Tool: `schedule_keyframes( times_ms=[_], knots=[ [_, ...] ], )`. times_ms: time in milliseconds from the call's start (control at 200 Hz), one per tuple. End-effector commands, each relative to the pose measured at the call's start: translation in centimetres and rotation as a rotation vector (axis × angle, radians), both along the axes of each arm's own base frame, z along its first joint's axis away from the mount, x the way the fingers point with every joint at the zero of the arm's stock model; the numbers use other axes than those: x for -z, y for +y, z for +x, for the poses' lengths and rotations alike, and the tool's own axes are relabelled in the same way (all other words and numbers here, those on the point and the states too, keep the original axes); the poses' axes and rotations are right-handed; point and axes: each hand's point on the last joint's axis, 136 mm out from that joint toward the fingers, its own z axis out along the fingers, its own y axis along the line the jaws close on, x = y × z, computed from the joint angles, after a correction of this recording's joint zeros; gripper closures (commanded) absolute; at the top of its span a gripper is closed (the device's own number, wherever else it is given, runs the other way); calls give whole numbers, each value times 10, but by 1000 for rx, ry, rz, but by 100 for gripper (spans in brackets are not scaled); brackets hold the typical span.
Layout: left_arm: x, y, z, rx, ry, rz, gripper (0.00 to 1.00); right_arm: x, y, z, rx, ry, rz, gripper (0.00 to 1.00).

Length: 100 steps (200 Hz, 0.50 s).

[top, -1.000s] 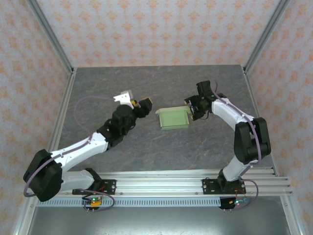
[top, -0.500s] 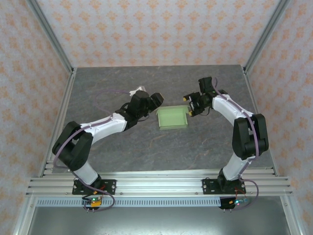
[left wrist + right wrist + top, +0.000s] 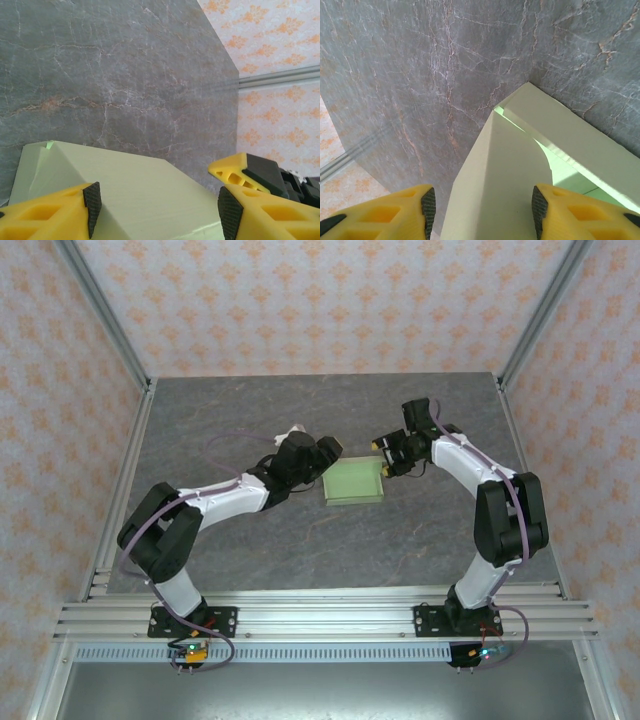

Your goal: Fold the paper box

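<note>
The paper box is a small shallow pale-green box standing on the grey marble table between my two arms. My left gripper is at its left end, open, and the box's left wall lies between the yellow fingers without being pinched. My right gripper is at the box's right end, also open. In the right wrist view the right wall stands in the gap between the black pads, and the greener inside shows beyond it.
The table is bounded by aluminium frame posts at the back corners and patterned walls. A rail carrying both arm bases runs along the near edge. Bare tabletop lies behind and in front of the box.
My left arm has swung forward and right, bringing its gripper from clear of the box up to its left end. My right gripper has shifted slightly at the right end. The box stays in place.
</note>
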Motion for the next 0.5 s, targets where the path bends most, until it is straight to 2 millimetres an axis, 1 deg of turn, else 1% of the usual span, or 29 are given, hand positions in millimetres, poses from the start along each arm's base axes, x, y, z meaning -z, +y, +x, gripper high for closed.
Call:
schedule_keyframes(
  times_ms=[0,65,150,290,496],
  knots=[
    [-5,-17,-2,15,-5,-73,35,0,10,-2,-8,4,19,47],
    [-5,-17,-2,15,-4,-66,35,1,11,-3,-11,4,14,50],
    [-3,-14,-3,1,4,-64,35,4,10,-6,-13,12,7,51],
    [2,-18,-10,15,11,-55,35,11,7,-14,-16,22,-14,53],
    [26,-32,-31,47,57,-41,35,28,1,-31,-12,50,-44,56]
  ],
)
